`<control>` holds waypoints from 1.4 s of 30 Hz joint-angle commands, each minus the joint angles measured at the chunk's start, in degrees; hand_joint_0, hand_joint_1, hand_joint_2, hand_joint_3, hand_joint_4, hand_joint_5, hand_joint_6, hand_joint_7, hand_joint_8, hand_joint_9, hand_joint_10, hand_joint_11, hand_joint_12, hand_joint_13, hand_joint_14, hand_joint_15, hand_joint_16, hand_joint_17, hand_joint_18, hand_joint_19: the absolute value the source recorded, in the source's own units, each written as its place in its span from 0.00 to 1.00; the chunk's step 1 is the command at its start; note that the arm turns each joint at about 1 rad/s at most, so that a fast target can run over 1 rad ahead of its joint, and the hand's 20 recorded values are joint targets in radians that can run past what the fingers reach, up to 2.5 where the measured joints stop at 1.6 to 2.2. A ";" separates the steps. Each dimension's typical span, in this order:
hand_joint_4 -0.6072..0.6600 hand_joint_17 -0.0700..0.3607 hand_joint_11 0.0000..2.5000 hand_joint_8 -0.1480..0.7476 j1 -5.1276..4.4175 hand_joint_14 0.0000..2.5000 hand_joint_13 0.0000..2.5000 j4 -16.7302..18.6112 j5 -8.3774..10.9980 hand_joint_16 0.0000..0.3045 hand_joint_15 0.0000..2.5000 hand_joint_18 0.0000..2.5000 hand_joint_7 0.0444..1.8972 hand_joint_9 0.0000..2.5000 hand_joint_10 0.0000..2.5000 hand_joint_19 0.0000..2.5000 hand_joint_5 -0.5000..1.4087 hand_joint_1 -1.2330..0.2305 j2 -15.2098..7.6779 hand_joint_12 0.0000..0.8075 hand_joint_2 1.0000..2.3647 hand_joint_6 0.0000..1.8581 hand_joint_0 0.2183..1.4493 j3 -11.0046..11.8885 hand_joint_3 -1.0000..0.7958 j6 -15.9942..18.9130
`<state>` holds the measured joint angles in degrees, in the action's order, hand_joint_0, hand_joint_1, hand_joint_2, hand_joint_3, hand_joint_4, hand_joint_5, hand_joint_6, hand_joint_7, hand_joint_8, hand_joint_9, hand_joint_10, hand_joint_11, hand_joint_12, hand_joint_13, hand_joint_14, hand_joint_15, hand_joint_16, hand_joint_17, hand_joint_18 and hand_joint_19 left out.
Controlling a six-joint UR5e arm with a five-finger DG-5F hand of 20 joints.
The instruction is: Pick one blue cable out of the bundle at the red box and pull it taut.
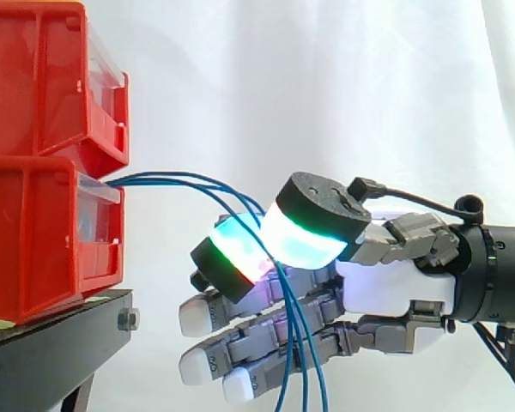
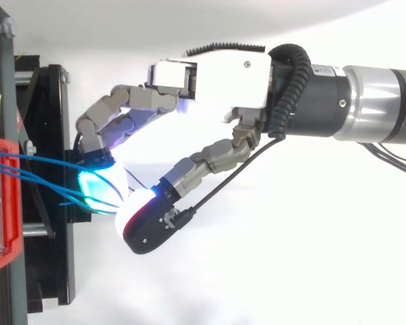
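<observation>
Blue cables [image 1: 167, 178] sit in a pinch: the hand [image 1: 386, 287], reaching in from the right, has its thumb and one finger curled together, glowing pads [image 1: 305, 240] meeting on the strands, though how many are caught I cannot tell. Below that pinch the other fingers [image 1: 197, 313] stretch straight left, and the loose strands drop across in front of them to the bottom edge. Leftward, the cables arc slack back into the front of the lower red bin [image 1: 34, 240]. A second red bin [image 1: 34, 77] sits stacked above it, both on the black stand [image 1: 51, 343], just left of the fingertips. White curtain [image 1: 326, 86] behind.
</observation>
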<state>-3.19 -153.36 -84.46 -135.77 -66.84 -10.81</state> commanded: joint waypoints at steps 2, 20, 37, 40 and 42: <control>0.37 0.37 0.13 0.33 -0.06 0.00 0.19 -0.19 0.00 0.13 0.06 0.20 0.61 0.26 0.00 0.12 0.16 0.25 -0.02 0.34 0.01 0.51 0.54 -0.04 0.37 0.00; 0.39 0.36 0.09 0.31 -0.06 0.00 0.11 -0.10 0.09 0.12 0.01 0.12 0.45 0.18 0.00 0.02 0.14 0.21 0.07 0.34 0.01 0.49 0.52 0.04 0.37 0.09; 0.40 0.35 0.06 0.28 -0.06 0.00 0.00 -0.01 0.09 0.12 0.00 0.00 0.42 0.07 0.00 0.00 0.12 0.17 -0.02 0.34 0.01 0.46 0.47 -0.04 0.40 0.00; 0.41 0.35 0.06 0.28 -0.06 0.00 0.00 0.08 0.09 0.12 0.00 0.00 0.41 0.06 0.00 0.00 0.12 0.17 -0.02 0.34 0.01 0.45 0.46 -0.04 0.43 0.00; 0.42 0.36 0.06 0.29 -0.06 0.00 0.00 -0.01 0.09 0.12 0.00 0.00 0.41 0.05 0.00 0.00 0.12 0.17 0.07 0.34 0.01 0.44 0.45 -0.04 0.43 0.00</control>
<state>-3.25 -153.33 -84.39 -135.74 -66.85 -10.81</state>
